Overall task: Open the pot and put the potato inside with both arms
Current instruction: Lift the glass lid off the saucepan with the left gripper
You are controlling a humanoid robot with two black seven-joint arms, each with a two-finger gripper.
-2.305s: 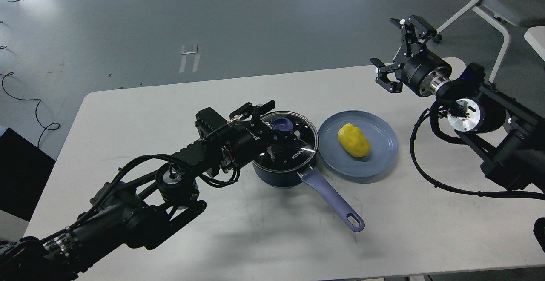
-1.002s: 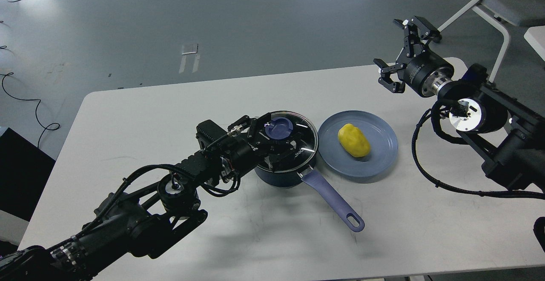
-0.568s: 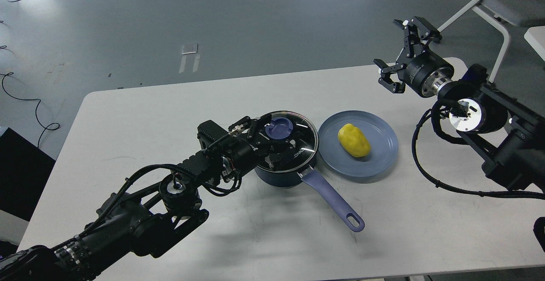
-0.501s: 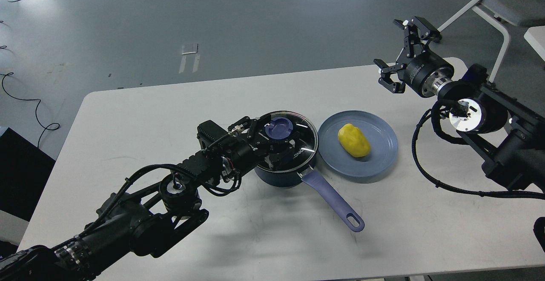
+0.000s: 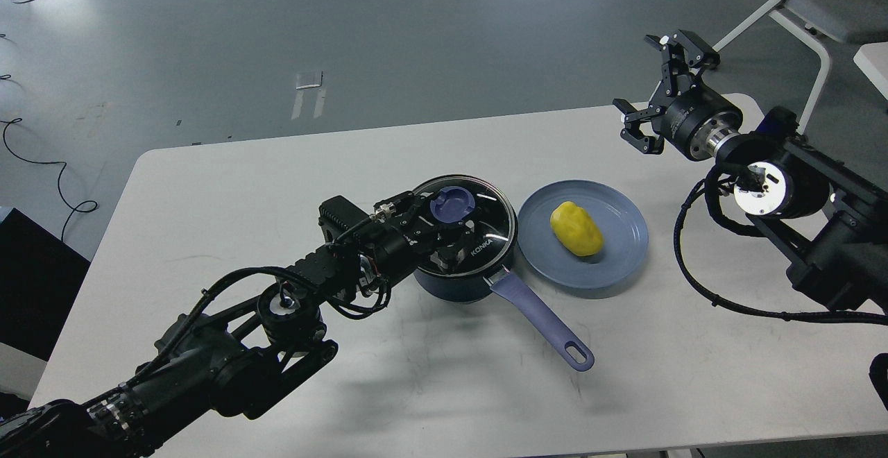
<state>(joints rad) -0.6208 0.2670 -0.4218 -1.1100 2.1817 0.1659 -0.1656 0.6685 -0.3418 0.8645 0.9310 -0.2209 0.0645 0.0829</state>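
Two hands | left hand [image 5: 444,225] pinches knob [image 5: 452,202] of lid [image 5: 485,225] on pot [image 5: 461,284], mid-counter [image 5: 243,187] | right hand [image 5: 655,87] spread, raised at far right | potato [image 5: 576,229] on plate [image 5: 621,253], just right of pot

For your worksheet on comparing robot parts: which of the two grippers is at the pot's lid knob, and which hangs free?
The left gripper is at the lid knob of the pot. The right gripper hangs free, fingers spread, beyond the plate.
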